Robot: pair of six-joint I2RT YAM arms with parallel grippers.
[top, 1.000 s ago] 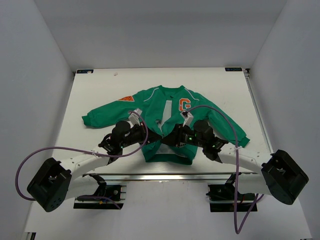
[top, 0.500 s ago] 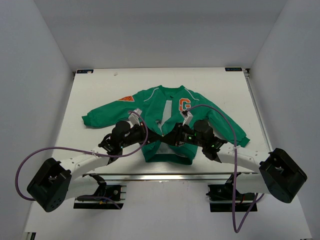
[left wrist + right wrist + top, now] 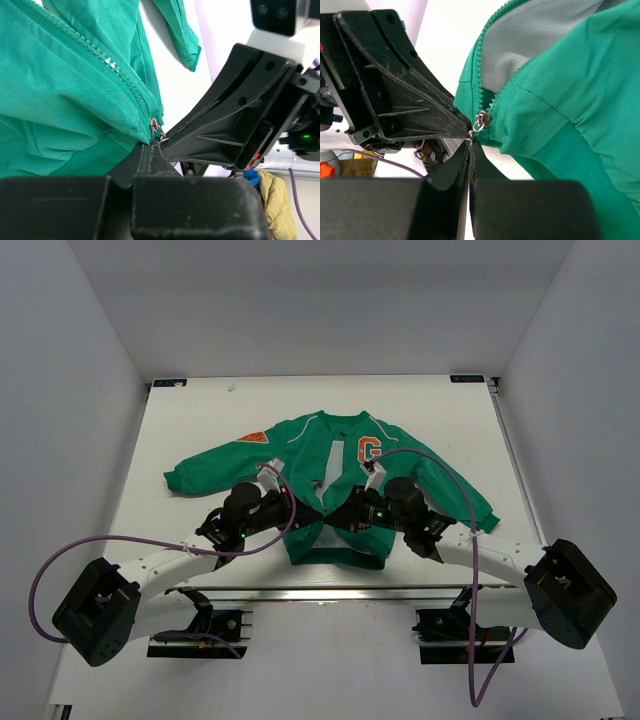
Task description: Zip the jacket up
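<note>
Jaws of the left gripper are pressed together, their tips against the bottom corner of the jacket just under the zip pull; whether cloth is caught between them cannot be told. Jaws of the right gripper are pressed together too, and their tips meet at the hanging end of that pull, though the wrist view does not show whether the tab is nipped. The two grippers come from opposite sides and nearly touch tip to tip at the hem.

That green jacket lies chest up in the middle of the bench, collar away from the arms, hem toward them, sleeves spread to either side. Its front is unzipped, the zip teeth parted over pale grey lining. An orange letter G sits on the chest, and an orange triangle patch on the sleeve at the left of the top view.

The bench is white, shut in by plain pale grey walls on three sides. Purple cables loop from both arms; the right arm's cable arches over the jacket's chest and sleeve. From above, both wrists cover the jacket's lower front.
</note>
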